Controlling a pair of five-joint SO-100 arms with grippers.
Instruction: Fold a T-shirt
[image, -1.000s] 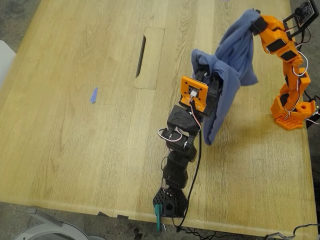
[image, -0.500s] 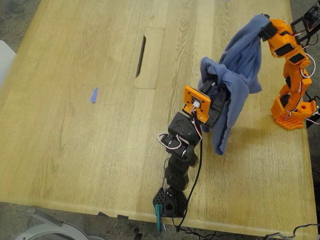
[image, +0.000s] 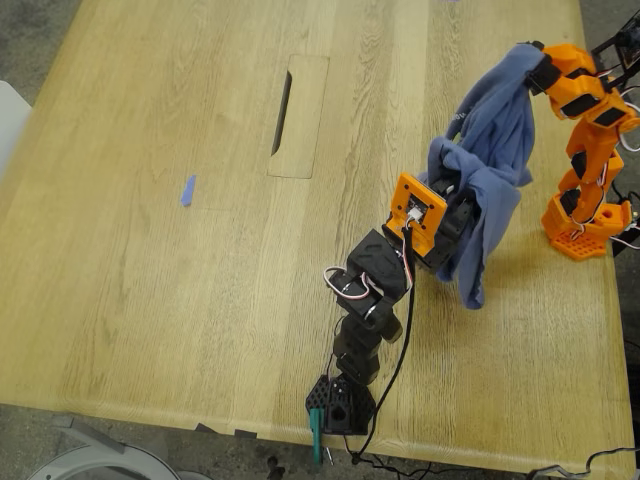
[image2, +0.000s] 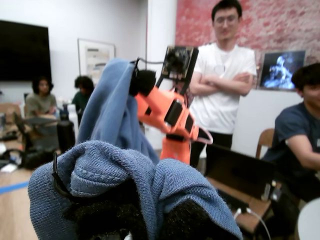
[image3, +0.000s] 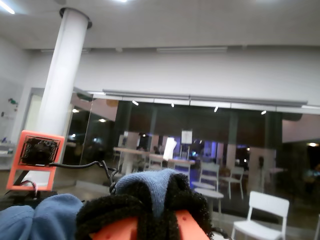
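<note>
The periwinkle-blue T-shirt (image: 495, 140) hangs bunched in the air between both arms, over the table's side at the exterior view's right. Its print is hidden. My first gripper (image: 447, 178), on the black arm with the orange camera plate, is shut on a bunch of the T-shirt (image2: 115, 180) at the lower end. My second gripper (image: 535, 62), on the orange arm, is shut on the T-shirt's upper end (image3: 150, 187). A loose tail of cloth (image: 472, 285) hangs down toward the tabletop. The second gripper also shows in the first wrist view (image2: 140, 82).
The wooden table (image: 150, 300) has a cable hatch with a slot (image: 300, 115) near the middle and a small blue scrap (image: 187, 190) at the exterior view's left. The orange arm's base (image: 585, 225) stands near the table's right edge. People (image2: 222, 85) stand and sit behind.
Both arms have moved toward the exterior view's right with the T-shirt held between them. The hanging tail has swung right and lower.
</note>
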